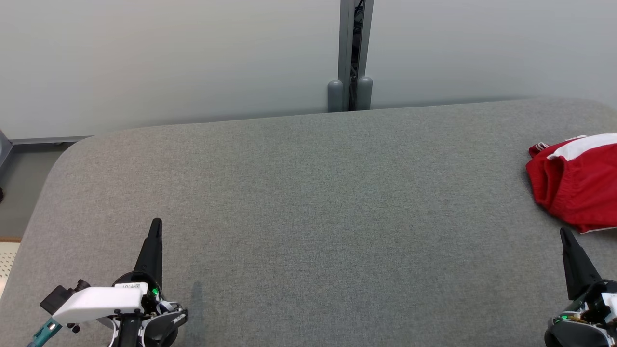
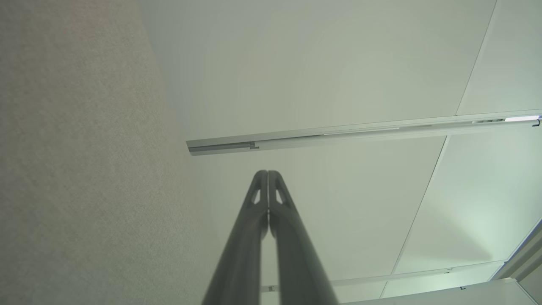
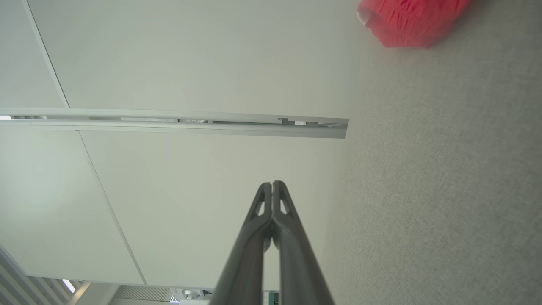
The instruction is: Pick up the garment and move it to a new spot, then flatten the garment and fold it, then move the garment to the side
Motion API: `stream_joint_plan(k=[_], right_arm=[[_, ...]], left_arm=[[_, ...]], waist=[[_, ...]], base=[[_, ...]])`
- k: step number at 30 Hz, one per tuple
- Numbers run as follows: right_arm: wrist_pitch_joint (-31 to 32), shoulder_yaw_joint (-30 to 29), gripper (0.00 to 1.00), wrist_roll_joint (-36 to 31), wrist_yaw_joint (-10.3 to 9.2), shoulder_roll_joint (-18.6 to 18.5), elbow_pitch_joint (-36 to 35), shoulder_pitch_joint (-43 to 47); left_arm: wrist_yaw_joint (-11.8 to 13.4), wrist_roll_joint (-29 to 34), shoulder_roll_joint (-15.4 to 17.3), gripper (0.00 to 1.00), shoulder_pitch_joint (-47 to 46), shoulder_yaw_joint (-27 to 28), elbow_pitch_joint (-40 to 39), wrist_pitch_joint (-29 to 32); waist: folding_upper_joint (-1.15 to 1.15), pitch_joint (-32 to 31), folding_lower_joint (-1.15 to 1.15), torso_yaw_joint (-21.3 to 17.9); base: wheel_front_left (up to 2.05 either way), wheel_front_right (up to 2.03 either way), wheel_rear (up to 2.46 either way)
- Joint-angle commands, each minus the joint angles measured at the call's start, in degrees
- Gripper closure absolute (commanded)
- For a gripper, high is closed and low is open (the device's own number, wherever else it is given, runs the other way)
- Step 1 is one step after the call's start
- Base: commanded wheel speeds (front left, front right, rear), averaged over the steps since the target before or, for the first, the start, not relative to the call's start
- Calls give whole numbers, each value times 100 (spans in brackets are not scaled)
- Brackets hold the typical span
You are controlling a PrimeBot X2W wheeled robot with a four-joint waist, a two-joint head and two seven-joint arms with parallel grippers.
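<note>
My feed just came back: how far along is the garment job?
Done: unclear. The red-and-white garment lies bunched at the right edge of the table, partly out of frame; it could be waiting for pickup or already set aside. In hand: nothing; the left gripper and right gripper are shut, empty, clear of it. Left: if untouched, everything; otherwise just checking the fold.

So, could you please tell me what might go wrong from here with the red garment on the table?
1. The red garment runs off the head view's right edge, so a grasp planned there may miss its hidden part.
2. It lies bunched; the right gripper, now shut, could pinch several layers at once.
3. The left gripper, also shut, sits far across the grey table, so two-handed flattening likely needs a long reach.
</note>
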Motion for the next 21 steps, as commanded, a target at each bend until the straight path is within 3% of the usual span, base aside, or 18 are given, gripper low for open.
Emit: stream_joint_plan(k=[1,21], right_arm=[[27,-4,100,14,2,-53,-23,-12],[27,-2,100,14,2,-53,-23,-12]], left_arm=[[-42,14,14,100,-101,28,-10,9],[-42,14,13,100,-101,27,-11,9]], waist=[[0,0,0,0],[0,0,0,0]], base=[[0,0,0],[0,0,0]])
